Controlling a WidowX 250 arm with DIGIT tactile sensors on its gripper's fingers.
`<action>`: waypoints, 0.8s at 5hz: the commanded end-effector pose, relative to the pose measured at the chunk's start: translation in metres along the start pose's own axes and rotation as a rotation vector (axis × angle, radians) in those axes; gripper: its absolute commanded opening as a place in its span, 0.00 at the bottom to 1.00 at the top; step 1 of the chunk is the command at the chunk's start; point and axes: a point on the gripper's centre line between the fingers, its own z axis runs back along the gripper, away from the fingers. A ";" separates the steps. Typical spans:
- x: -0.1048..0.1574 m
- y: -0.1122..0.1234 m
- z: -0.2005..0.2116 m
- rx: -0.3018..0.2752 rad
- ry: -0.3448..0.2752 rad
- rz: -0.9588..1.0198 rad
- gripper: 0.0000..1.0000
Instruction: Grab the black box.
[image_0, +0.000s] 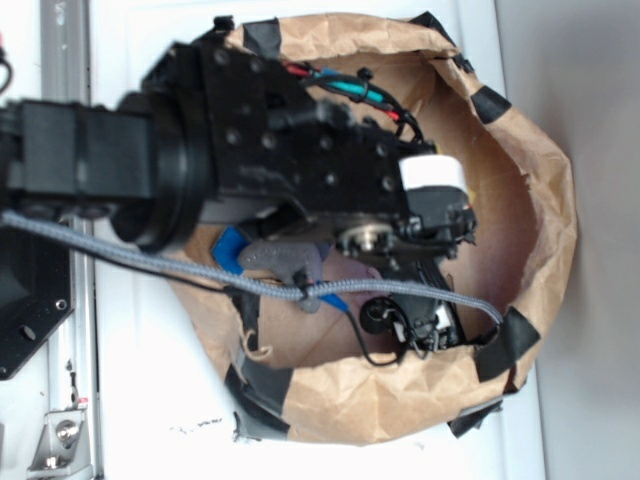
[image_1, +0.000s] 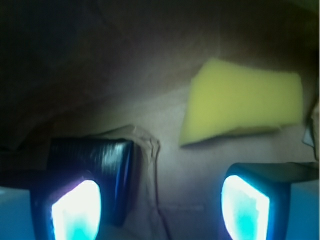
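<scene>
Brown paper bag (image_0: 540, 190) lying open on white surface (image_0: 160, 400), rim rolled and crumpled. Black tape patches (image_0: 512, 340) stuck along rim at several spots. Blue object (image_0: 232, 246) inside bag near left wall, mostly hidden. Wrist view: yellow sponge wedge (image_1: 245, 100) resting on creased brown paper floor (image_1: 170, 165), upper right. Metal rail (image_0: 62, 60) along left edge of exterior view.

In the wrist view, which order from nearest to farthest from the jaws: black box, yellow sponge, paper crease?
1. black box: at the left pad, partly behind it.
2. paper crease: just right of the box.
3. yellow sponge: upper right, farthest.
</scene>
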 end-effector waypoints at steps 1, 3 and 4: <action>0.012 -0.024 -0.016 0.027 -0.057 -0.044 1.00; 0.005 -0.033 -0.032 0.022 -0.026 -0.087 1.00; 0.002 -0.036 -0.031 0.005 0.001 -0.095 1.00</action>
